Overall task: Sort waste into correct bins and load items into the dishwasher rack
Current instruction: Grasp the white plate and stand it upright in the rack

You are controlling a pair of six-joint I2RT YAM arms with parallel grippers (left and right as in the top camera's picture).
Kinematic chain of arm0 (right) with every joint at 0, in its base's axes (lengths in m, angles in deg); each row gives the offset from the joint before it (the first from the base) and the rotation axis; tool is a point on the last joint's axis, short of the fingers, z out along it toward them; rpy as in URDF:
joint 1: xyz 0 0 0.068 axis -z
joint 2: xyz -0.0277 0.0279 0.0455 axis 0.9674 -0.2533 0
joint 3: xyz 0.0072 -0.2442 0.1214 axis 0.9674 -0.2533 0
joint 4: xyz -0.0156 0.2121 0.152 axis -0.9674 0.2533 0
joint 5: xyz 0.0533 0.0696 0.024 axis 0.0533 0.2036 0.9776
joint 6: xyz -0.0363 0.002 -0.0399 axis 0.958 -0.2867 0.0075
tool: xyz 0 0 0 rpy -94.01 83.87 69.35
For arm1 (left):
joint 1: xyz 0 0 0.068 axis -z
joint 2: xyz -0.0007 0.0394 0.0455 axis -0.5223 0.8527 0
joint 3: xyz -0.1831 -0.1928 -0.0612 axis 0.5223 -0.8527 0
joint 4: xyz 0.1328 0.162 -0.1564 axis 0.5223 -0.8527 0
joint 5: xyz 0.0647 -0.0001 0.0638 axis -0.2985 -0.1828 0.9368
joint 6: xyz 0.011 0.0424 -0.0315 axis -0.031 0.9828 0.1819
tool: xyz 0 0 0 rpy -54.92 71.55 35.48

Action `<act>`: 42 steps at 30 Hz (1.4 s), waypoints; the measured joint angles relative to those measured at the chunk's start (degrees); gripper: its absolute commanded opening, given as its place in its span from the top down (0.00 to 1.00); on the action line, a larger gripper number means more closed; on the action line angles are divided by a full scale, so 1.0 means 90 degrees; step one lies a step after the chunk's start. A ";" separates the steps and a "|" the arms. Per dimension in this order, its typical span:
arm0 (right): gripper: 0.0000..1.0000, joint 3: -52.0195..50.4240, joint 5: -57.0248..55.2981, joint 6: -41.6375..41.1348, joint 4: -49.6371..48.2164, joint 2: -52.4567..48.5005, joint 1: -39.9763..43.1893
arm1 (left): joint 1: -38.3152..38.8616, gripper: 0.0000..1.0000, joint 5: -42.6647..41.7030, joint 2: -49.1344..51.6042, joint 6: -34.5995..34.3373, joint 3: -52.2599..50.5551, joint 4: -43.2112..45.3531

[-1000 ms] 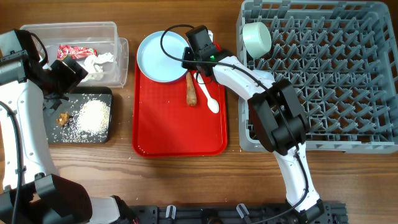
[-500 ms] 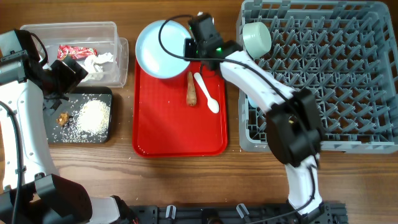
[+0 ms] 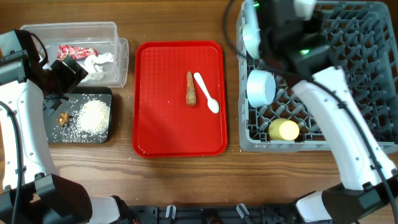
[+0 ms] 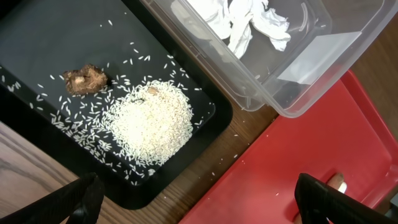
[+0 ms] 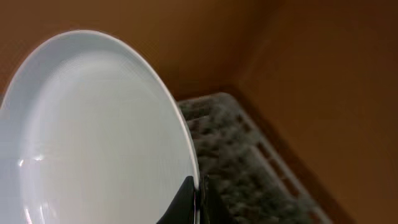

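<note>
My right gripper [image 5: 198, 200] is shut on the rim of the white plate [image 5: 93, 137] and holds it tilted, raised over the grey rack [image 3: 354, 81]; the arm hides most of it overhead. The pale blue-white bowl [image 3: 261, 87] and yellow cup [image 3: 283, 129] sit in the rack's front left. The brown stick [image 3: 191, 88] and white spoon [image 3: 206, 92] lie on the red tray [image 3: 180, 130]. My left gripper [image 4: 202, 208] is open and empty above the black tray [image 3: 106, 93], which holds the rice [image 4: 152, 121] and brown lump [image 4: 84, 79]. The clear tub [image 3: 68, 28] holds the red wrapper [image 3: 76, 51] and tissue [image 3: 98, 62].
The red tray lies between the bins and the rack on the wooden table. The rack's pegs [image 5: 236, 162] show blurred behind the plate. The pale green bowl cannot be made out behind the right arm.
My right arm has lifted the plate off the red tray's far end and swung it right, up over the rack. The bowl and cup in the rack are now uncovered. The left arm is still.
</note>
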 measured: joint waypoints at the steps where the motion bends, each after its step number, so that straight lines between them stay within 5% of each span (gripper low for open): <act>1: 0.96 -0.0036 -0.0061 0.0036 0.0282 0.0000 0.0189 | 0.0002 0.00 0.0000 0.0000 0.0002 0.0000 0.0005; 11: 0.96 -0.0420 0.0146 0.3483 -0.1180 -0.1095 0.1241 | 0.0000 0.00 -0.0002 0.0000 0.0002 0.0000 0.0002; 16: 0.96 -0.0430 0.0206 0.4296 -0.1732 -0.1756 0.1280 | 0.0002 0.00 -0.0002 0.0000 0.0000 0.0000 0.0002; 18: 0.84 -0.0432 0.0391 0.4369 -0.1715 -0.1858 0.1285 | 0.0002 0.00 -0.0002 0.0000 0.0000 0.0000 0.0002; 19: 0.56 -0.0432 0.0590 0.4393 -0.1695 -0.1863 0.1285 | 0.0000 0.00 -0.0002 0.0000 0.0000 0.0000 0.0002; 20: 0.40 -0.0432 0.0874 0.4408 -0.1676 -0.1865 0.1285 | 0.0000 0.00 -0.0002 0.0000 0.0002 0.0000 0.0000; 23: 0.20 -0.0432 0.1642 0.4371 -0.1498 -0.1865 0.1285 | 0.0000 0.00 0.0000 0.0000 0.0000 0.0000 0.0000; 31: 0.10 -0.0435 0.2956 0.2769 -0.1127 -0.1328 0.1183 | 0.0000 0.00 -0.0027 0.0000 0.0000 0.0000 0.0316; 37: 0.05 -0.0432 0.4401 0.2472 -0.0940 0.0634 0.1110 | 0.0002 0.04 -0.0345 0.0000 0.0000 0.0000 0.0359; 42: 0.00 -0.0432 0.4651 0.2397 -0.0726 0.0828 0.1110 | 0.0918 0.02 -0.0877 0.0002 0.0192 0.0000 0.0750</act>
